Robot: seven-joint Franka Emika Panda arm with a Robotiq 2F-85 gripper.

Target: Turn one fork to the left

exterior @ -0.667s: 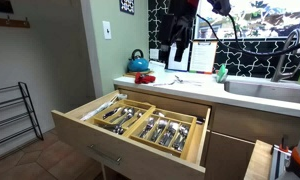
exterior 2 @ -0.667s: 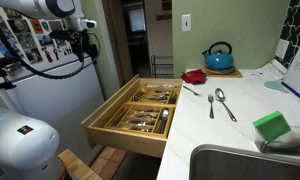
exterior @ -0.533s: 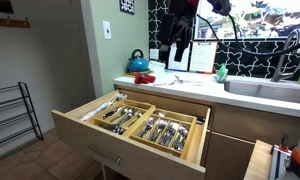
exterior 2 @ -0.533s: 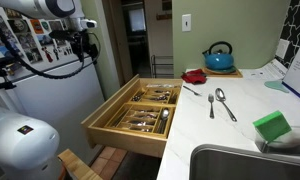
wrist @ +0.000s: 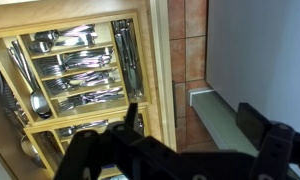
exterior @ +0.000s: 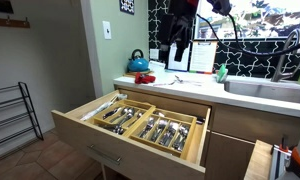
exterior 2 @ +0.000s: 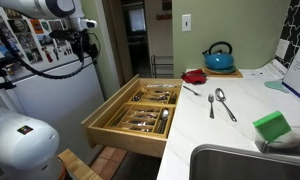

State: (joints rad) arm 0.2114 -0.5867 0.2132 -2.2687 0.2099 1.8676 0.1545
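Observation:
An open wooden drawer [exterior: 82, 118] holds a cutlery organizer with several forks [wrist: 85, 70], spoons and knives lying in compartments. It also shows in an exterior view [exterior 2: 115, 118]. A loose fork [exterior 2: 211, 103] and a spoon [exterior 2: 225, 104] lie on the white countertop [exterior 2: 240, 125]. My gripper [wrist: 193, 118] hangs high above the drawer's edge and the floor, open and empty, touching nothing. It shows in both exterior views [exterior: 174, 50] [exterior 2: 87, 47], well above the drawer.
A blue kettle [exterior 2: 218, 57] and a red cloth are at the back of the counter. A green sponge [exterior 2: 273, 126] lies near the sink [exterior 2: 235, 162]. A wire rack [exterior: 15, 115] stands on the floor by the wall.

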